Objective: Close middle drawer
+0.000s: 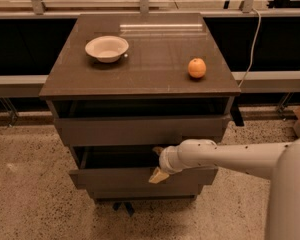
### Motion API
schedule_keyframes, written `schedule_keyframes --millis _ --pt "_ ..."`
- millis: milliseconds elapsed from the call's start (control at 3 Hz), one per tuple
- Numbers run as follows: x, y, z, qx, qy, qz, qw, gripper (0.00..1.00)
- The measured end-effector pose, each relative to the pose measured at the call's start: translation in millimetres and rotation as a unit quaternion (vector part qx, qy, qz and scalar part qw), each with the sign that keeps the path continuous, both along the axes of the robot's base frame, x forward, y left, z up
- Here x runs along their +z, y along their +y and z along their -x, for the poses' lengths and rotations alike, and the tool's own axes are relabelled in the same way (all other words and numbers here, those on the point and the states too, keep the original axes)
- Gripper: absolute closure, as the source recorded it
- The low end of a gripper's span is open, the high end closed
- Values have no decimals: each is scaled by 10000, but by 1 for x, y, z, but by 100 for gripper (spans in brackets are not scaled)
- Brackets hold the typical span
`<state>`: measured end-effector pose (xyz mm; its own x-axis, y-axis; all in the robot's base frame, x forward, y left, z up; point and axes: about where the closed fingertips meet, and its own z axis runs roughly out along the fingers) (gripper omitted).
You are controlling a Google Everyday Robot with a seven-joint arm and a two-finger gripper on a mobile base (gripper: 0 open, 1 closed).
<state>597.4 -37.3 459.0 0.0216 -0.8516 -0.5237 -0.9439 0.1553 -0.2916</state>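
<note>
The middle drawer (115,178) stands partly pulled out beneath the front edge of the desk (155,79). The gripper (158,163) sits at the top rim of the drawer's front, right of centre, jaws released and spread across the rim. A bowl (106,48) lies towards the back left corner, an orange (197,67) near the right edge

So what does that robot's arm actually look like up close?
The arm is a smooth, off-white tube that thickens toward the robot's body. It has a rounded, ring-like collar at the wrist and small dark specks along its length. No cables show. The end effector, at the front of the middle drawer, has a pale tan tip.
</note>
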Motion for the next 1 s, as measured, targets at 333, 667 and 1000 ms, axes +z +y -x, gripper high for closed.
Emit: schedule_keyframes --millis 333,667,1000 --pt "22 3 22 -83 -251 -206 9994 29" --pt "27 5 78 -130 -60 -655 9977 55" --pt "15 10 107 -137 138 -1193 9927 78"
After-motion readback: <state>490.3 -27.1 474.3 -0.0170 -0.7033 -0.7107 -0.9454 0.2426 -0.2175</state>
